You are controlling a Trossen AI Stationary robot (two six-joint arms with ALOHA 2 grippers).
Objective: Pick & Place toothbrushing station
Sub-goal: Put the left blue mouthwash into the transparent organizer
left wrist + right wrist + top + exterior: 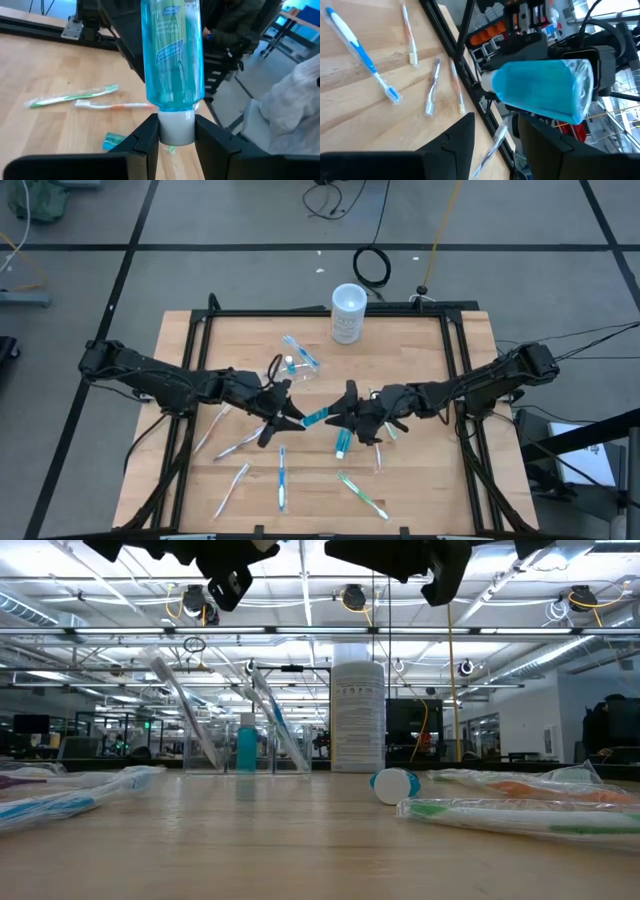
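Note:
The clear plastic tray point(300, 356) lies on the table's far middle, with a toothbrush and a small blue item in it; it also shows in the low view point(215, 730). A white canister point(348, 313) stands behind it. My left gripper point(296, 420) is shut on a blue liquid bottle point(316, 417) above the table's middle. My right gripper point(340, 415) is open right at the bottle's other end point(570, 95). My left gripper pinches the bottle's white cap point(176, 129) between its two fingers point(150, 137). It comes about level from the table's left, and the bottle sticks out ahead along the fingers. The bottle is lifted clear of the table. My right gripper: I cannot tell whether its fingers point(540, 145) touch the bottle's base end.
Several wrapped toothbrushes point(281, 478) point(362, 495) point(236, 446) lie scattered on the near half of the table. A small blue bottle point(341, 443) lies under the right gripper. Black frame rails point(455, 360) run along the table's sides and far edge.

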